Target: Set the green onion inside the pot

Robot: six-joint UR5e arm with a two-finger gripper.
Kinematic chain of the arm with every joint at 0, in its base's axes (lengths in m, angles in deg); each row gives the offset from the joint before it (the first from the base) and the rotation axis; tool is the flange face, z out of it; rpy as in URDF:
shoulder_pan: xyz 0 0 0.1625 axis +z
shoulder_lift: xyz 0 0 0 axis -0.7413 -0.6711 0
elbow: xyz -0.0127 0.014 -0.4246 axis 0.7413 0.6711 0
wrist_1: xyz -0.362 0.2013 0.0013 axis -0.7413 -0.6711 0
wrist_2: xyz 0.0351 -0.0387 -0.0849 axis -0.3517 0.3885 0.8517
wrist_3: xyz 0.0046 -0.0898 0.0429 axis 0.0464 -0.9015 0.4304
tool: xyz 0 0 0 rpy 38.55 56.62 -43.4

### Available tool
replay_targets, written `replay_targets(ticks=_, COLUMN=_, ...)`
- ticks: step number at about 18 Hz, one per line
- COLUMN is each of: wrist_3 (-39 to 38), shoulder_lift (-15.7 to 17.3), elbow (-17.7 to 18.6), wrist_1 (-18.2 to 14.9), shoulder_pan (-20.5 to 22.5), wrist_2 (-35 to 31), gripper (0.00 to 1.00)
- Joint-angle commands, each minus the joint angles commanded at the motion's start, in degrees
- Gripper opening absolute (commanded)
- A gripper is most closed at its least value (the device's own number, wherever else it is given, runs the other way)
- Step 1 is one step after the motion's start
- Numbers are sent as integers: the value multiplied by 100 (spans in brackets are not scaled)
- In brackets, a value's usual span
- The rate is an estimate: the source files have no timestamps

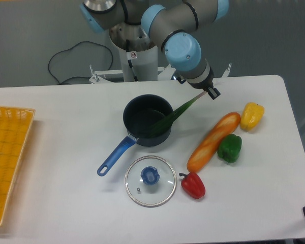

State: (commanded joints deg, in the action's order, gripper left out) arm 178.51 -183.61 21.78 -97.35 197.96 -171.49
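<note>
onion [174, 114] leaves in pot [147, 119] (lid [150, 180] in front)

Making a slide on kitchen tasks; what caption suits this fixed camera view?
Gripper holds the green onion by its pale end, leaves slanting into the pot.

Robotics lab, arm pedestal [134, 56] bolted behind white table [66, 203], loose cable [66, 56], grey floor

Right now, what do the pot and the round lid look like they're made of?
The pot: probably coated metal, matte dark navy with dull reflections; its blue handle looks like glossy plastic. The lid: clear glass, since the table shows through, with a shiny metal-looking rim and a blue, probably plastic, knob.
</note>
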Motion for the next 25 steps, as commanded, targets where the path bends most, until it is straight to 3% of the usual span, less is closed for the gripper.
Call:
replay_targets(ticks=3, wrist_3=0, shoulder_lift=0, elbow=0, wrist_1=0, shoulder_pan=0, wrist_2=0, gripper=34)
replay_targets(ticks=12, wrist_3=-9, shoulder_lift=-9, elbow=-9, wrist_1=0, shoulder_pan=0, wrist_2=9, gripper=43)
replay_targets(ticks=16, wrist_3=-17, shoulder_lift=-17, elbow=-70, wrist_1=-9, shoulder_pan=0, wrist_2=61, gripper=65)
replay_targets(ticks=19, wrist_3=9, shoulder_lift=-35, elbow=-132, wrist_1=-9, shoulder_pan=17, wrist_2=166, gripper=99)
replay_targets(ticks=25, wrist_3=0, shoulder_lift=-26, elbow=-325, wrist_1=-44, shoulder_pan=70, wrist_2=666, gripper=100)
